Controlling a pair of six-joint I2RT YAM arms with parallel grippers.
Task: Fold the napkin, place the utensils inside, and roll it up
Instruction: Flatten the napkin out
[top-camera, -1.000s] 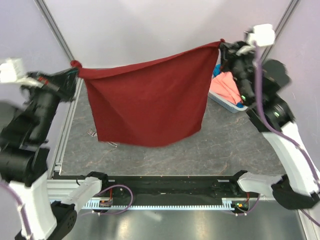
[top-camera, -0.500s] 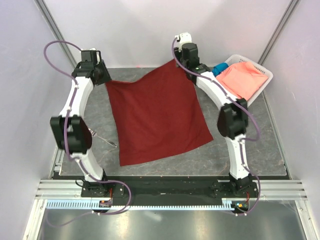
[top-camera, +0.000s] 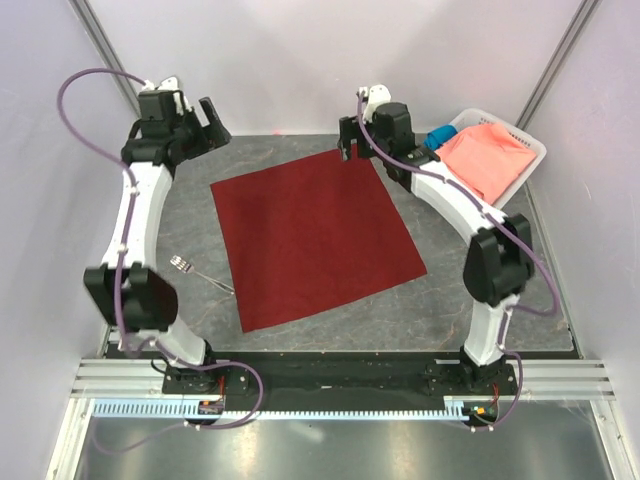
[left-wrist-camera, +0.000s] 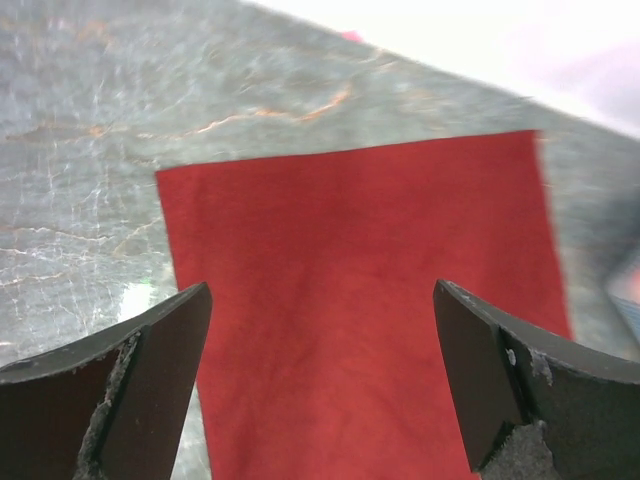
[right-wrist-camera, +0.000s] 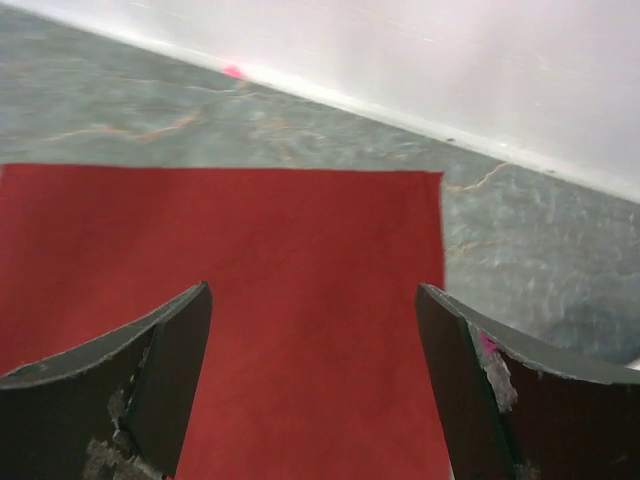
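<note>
The dark red napkin (top-camera: 315, 235) lies spread flat on the table, one layer, turned a little askew. My left gripper (top-camera: 213, 125) hovers open just beyond its far left corner, nothing between the fingers. Open and empty too, my right gripper (top-camera: 348, 145) hangs over the far right corner. In the left wrist view the napkin (left-wrist-camera: 360, 300) fills the space under the left gripper (left-wrist-camera: 321, 290). The right wrist view shows the napkin's (right-wrist-camera: 300, 250) far edge beneath the right gripper (right-wrist-camera: 312, 288). One of the utensils, a silvery fork (top-camera: 200, 273), lies on the table left of the napkin.
A white basket (top-camera: 520, 170) at the back right holds a salmon-pink cloth (top-camera: 485, 160) and a small blue cloth (top-camera: 440, 137). White walls close the table at the back and on both sides. The arm bases stand at the near edge.
Both grippers opened and let go of the napkin's far corners. The napkin, held up a second ago, was lowered and now lies flat. Both grippers have drawn slightly up and back.
</note>
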